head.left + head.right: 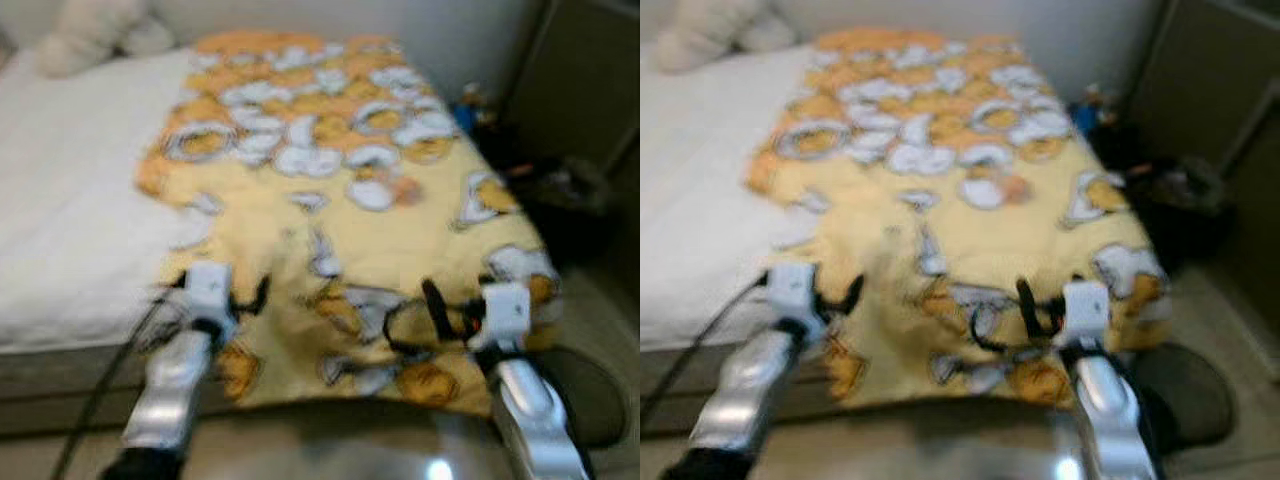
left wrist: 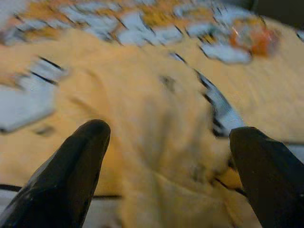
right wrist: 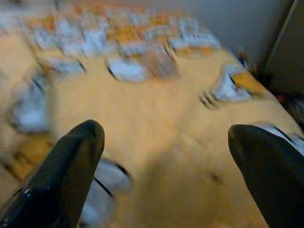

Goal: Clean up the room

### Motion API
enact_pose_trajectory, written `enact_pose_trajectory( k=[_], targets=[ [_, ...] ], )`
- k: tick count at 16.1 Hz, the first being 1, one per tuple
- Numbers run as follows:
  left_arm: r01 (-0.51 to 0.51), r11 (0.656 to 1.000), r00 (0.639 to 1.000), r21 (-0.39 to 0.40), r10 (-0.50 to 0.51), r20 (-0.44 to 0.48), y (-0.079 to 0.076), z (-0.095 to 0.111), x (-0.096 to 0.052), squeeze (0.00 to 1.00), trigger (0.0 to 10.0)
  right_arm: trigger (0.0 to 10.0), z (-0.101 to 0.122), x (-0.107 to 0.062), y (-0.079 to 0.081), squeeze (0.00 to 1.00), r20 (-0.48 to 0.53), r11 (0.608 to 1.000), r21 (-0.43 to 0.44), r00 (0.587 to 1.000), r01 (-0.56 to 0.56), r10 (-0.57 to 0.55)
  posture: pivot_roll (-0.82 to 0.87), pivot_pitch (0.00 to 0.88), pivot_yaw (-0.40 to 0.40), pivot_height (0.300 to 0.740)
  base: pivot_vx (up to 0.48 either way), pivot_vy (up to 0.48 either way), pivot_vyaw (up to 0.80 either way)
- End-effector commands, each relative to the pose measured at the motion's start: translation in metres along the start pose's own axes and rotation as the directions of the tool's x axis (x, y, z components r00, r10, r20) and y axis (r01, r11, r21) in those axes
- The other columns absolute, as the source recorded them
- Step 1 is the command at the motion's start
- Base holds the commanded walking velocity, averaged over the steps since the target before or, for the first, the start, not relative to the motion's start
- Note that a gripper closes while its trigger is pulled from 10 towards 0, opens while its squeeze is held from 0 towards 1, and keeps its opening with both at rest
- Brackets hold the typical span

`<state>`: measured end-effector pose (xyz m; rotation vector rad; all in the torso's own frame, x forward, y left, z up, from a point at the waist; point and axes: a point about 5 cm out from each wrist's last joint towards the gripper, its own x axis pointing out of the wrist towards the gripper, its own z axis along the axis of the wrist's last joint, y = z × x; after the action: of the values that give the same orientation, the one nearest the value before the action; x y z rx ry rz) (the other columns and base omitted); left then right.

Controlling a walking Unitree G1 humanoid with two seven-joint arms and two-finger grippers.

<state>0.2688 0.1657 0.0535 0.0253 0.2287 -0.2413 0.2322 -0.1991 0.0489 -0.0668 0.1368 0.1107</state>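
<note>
your left gripper point(image 1: 248, 295) hangs with its two black fingers point(image 2: 71, 171) spread wide and nothing between them, hovering just over the near hem of the yellow blanket point(image 1: 370, 230); your right gripper point(image 1: 432, 312) is likewise released, its fingers point(image 3: 66, 175) splayed above the same hem toward the near right corner. both sit at roughly the same reach, so neither arm is clearly nearer; the cloth lies straight ahead at twelve o'clock from each. the blanket's long axis runs away from you, from the foot of the bed point(image 1: 70, 260) up toward the pale pillow point(image 1: 90, 35) at about eleven o'clock, and its near edge drapes over the end of the mattress right under your fingertips. bare white sheet lies at nine to ten o'clock of the left gripper. dark clutter point(image 1: 560, 185) sits on the floor at two o'clock of the right one. the pictures are blurred, so i'd judge contact with the cloth as uncertain.
</note>
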Motion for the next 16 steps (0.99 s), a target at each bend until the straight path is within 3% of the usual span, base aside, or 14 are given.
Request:
enact_pose_trajectory(
  k=[1, 3, 6, 8, 9, 11, 16],
  targets=[
    [0.039, 0.999, 0.998, 0.0, -0.039, 0.05, -0.006, 0.017, 0.005, 0.0, 10.0, 10.0, 0.0, 0.002, 0.0, 0.0, -0.003, 1.0, 0.009, 1.0, -0.003, 0.003, 0.0, 0.0, 0.024, 0.74, 0.386, -0.277, 0.0],
    [0.032, 0.999, 0.995, -0.032, -0.028, 0.095, -0.017, 0.032, 0.019, 0.0, 10.0, 10.0, 0.001, 0.01, 0.001, 0.0, -0.002, 0.999, 0.042, 1.0, 0.02, -0.02, 0.01, 0.0, 0.017, 0.74, 0.386, -0.281, 0.0],
    [0.046, 0.999, 0.993, -0.017, -0.044, 0.106, -0.026, 0.038, 0.024, 0.0, 10.0, 10.0, 0.011, 0.02, 0.009, 0.0, 0.026, 0.998, 0.057, 1.0, 0.012, -0.013, 0.01, 0.0, 0.021, 0.74, 0.386, -0.281, 0.0],
    [-0.031, 0.999, 0.994, 0.019, 0.029, 0.106, -0.019, 0.042, 0.029, 0.0, 10.0, 10.0, 0.014, 0.023, 0.011, 0.0, 0.037, 0.998, 0.058, 0.999, 0.004, -0.006, 0.0, 0.0, 0.024, 0.74, 0.0, 0.0, 0.0],
    [-0.038, 0.999, 0.992, -0.013, 0.04, 0.121, -0.017, 0.047, 0.032, 0.0, 10.0, 10.0, 0.015, 0.025, 0.012, 0.0, 0.04, 0.998, 0.057, 0.999, 0.0, -0.003, 0.0, 0.0, 0.027, 0.74, 0.0, 0.0, 0.0],
    [-0.083, 0.995, 0.982, -0.048, 0.09, 0.169, -0.013, 0.064, 0.04, 0.0, 10.0, 10.0, 0.019, 0.03, 0.016, 0.0, 0.05, 0.999, 0.049, 0.999, -0.016, 0.013, 0.0, 0.0, 0.034, 0.74, 0.48, 0.0, 0.0],
    [-0.092, 0.995, 0.979, -0.025, 0.095, 0.183, -0.014, 0.07, 0.045, 0.0, 10.0, 10.0, 0.023, 0.039, 0.017, 0.0, 0.05, 0.999, 0.05, 0.999, -0.019, 0.017, 0.01, 0.0, 0.037, 0.74, 0.48, 0.0, 0.0]
  ],
)
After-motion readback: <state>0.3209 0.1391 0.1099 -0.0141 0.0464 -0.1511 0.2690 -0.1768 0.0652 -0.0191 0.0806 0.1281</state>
